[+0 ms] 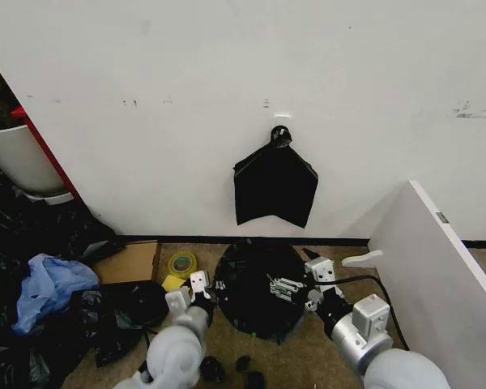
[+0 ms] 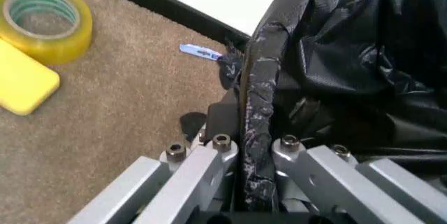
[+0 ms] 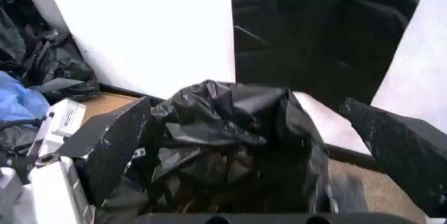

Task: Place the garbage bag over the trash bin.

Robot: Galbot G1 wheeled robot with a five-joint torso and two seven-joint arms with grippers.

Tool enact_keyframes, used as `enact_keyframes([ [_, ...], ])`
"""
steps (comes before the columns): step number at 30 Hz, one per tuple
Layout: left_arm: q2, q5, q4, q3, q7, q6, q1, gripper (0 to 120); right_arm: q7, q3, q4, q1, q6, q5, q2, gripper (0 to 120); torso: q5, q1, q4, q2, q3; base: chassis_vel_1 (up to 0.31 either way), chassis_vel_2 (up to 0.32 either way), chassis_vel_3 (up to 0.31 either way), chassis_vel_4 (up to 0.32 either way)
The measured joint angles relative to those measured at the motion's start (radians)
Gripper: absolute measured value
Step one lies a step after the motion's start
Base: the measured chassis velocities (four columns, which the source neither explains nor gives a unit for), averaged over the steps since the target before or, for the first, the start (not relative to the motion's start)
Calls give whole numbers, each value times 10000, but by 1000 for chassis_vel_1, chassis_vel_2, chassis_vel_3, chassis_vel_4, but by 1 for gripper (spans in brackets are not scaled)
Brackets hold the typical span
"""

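Both grippers flank the garbage bag point(image 1: 255, 288) on the floor — left gripper point(image 1: 201, 289) clamped on its left rim, right gripper point(image 1: 296, 290) at its right side, jaws open. Trash bin hidden under the plastic — left arm holds.

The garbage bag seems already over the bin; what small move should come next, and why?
Probably the left gripper should open and release the edge it pinches. The garbage bag already covers the trash bin, whose white surface is hidden, and the left wrist view shows a bunched fold still between the fingers. The right gripper sits at the opposite side of the bag.
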Motion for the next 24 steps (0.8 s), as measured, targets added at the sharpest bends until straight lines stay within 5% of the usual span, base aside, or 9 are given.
enact_keyframes([
  [6,-116,-121,365,15,-41,27,-263,4,-2,-33,-169,-71,108,-135,207,100,2,0,2,0,0,0,0,0,0],
  [17,-530,-203,1103,56,74,-87,-388,47,-22,-54,58,-552,111,-161,199,100,1,0,1,0,0,0,0,0,0],
  [24,-114,30,456,-193,244,-19,112,70,-41,-56,-57,-388,130,-160,223,100,1,0,2,0,0,0,0,0,0],
])
